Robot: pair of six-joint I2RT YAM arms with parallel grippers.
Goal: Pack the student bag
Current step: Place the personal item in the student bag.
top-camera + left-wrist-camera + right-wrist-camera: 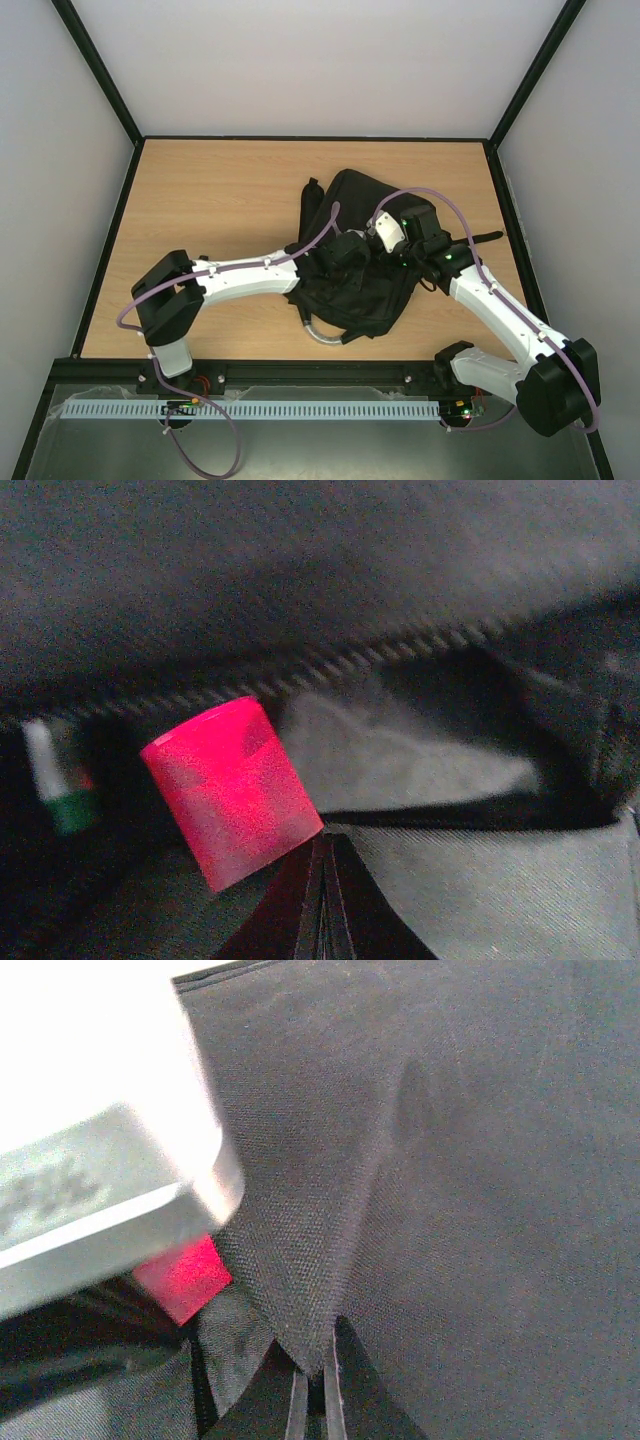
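The black student bag (360, 290) lies in the middle of the table. My left gripper (345, 252) is inside its opening. In the left wrist view the left gripper (322, 880) has its jaws pressed together with nothing between them. A red cylinder (232, 790) lies tilted just left of the tips, below the zipper (300, 675). My right gripper (397, 247) is shut on a fold of the bag's black fabric (330, 1260) and holds the opening up; its tips (315, 1385) pinch the fold's point. The red cylinder (185, 1275) shows under the flap.
A white and green item (58, 780) lies in the dark at the left inside the bag. The left arm's pale wrist (100, 1160) fills the right wrist view's upper left. A grey curved handle (322, 335) sticks out at the bag's near edge. Black frame posts border the table.
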